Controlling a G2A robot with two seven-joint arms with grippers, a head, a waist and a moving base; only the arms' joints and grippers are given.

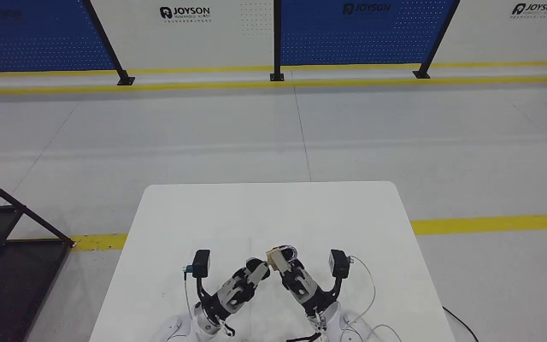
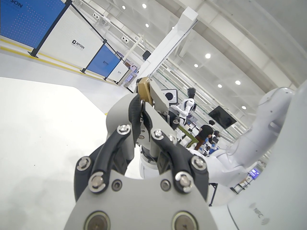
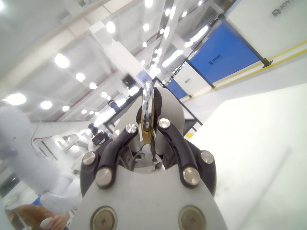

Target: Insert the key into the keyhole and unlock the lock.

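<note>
Brass-bodied padlock (image 3: 146, 134) with a chrome shackle (image 3: 147, 104) is clamped in the right gripper (image 3: 150, 111). Its jaws are closed on the two flat sides, and both body and shackle show edge-on between the fingers.

The left gripper (image 2: 142, 108) has its jaws down to a thin slit, black pads (image 2: 135, 111) pinching a small silvery metal key (image 2: 142, 101). The pads hide most of the key. Can't tell whether it's in the keyhole, or how deep. In the left wrist view the key end sits right against the padlock's brass edge.

In the top view the two grippers meet tip to tip, both angled inward, with the padlock between them. It's held up off the white rectangular surface (image 1: 256, 209), over the near half and roughly centred side to side.

Further out there's grey floor with a yellow line (image 1: 466, 225). Blue and white partition panels (image 1: 359, 30) stand at the far side.
</note>
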